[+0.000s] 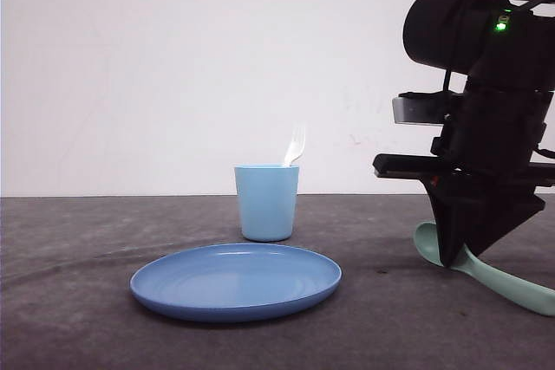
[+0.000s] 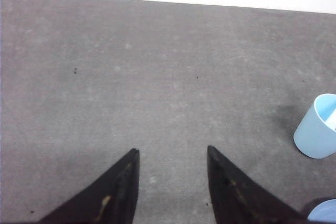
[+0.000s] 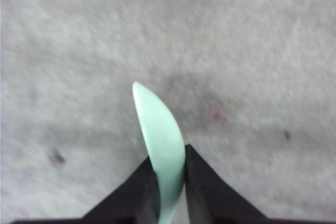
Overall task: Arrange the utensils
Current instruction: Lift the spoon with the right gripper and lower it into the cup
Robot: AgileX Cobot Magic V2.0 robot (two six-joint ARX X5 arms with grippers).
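One utensil, the mint spoon [image 3: 160, 145], is being pinched by the right gripper [image 3: 170, 182]; left gripper [image 2: 172, 182] is hanging open. Thin hold is risking slippage.

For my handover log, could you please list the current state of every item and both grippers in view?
Fork: standing upright in the cup, tines up.
Cup: upright on the table, behind the plate.
Plate: flat on the table, nothing on it.
Spoon: pinched between the right gripper's fingers, low at the table.
Right gripper: shut on the spoon.
Left gripper: open, holding nothing, above bare table.
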